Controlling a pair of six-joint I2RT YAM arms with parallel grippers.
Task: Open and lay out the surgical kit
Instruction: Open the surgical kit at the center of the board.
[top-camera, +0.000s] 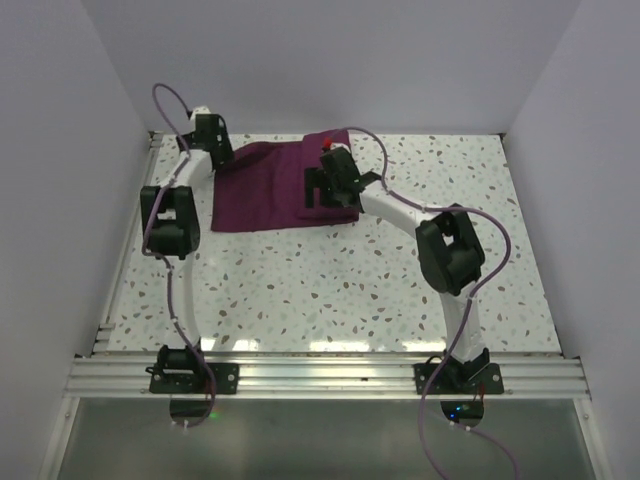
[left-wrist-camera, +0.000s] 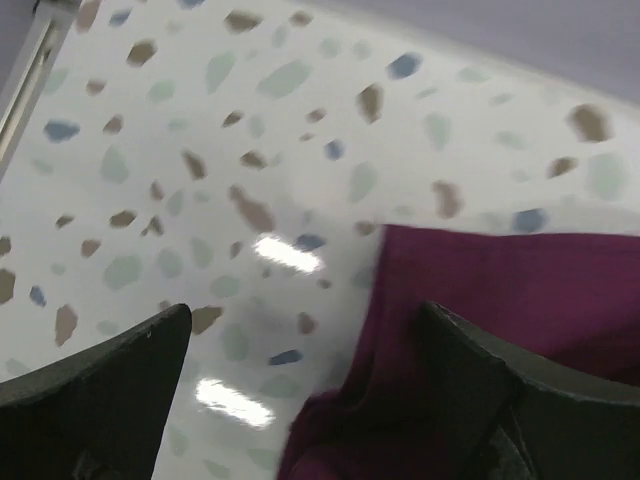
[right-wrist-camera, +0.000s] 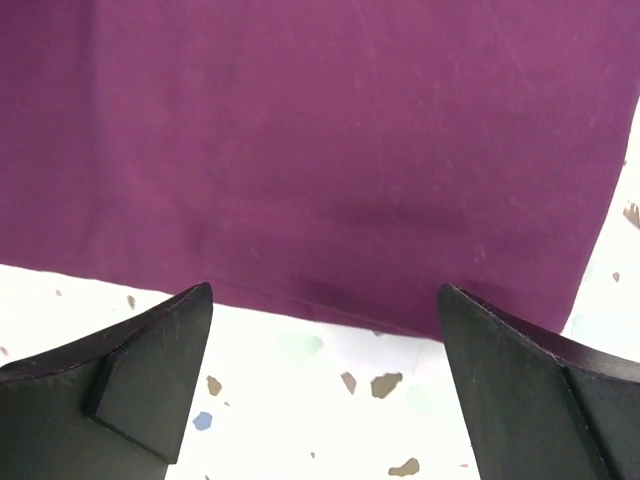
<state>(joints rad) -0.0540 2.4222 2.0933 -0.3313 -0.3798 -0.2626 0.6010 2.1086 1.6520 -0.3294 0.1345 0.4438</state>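
Surgical kit (top-camera: 255, 190) is seen only as a dark purple cloth wrap, laid flat on the far half of the speckled bench (top-camera: 330, 290), left of centre. No tray or instruments are shown, so the wrap is judged to be closed, or at least folded over its contents.

On the near side of it, the right gripper (right-wrist-camera: 320, 300) is held low over the near hem, toward the cloth's right end. Its jaws are spread wide and nothing is held. In the right wrist view the hem is framed squarely between the two fingers (right-wrist-camera: 150, 370). That placement is judged to be a set-up for pinching the hem and drawing a flap toward the near edge.

The cloth's long axis is run left to right across the bench, slightly skewed, with the far right corner peaked away toward the back.

At the far left corner, the left gripper (left-wrist-camera: 305, 330) is poised close above the bench, jaws likewise parted widely and nothing gripped. A rumpled corner of the cloth is seen lying below and between its fingers, but it is not pinched. With one gripper stationed toward each end, the wrap is judged to be set for spreading along its length.
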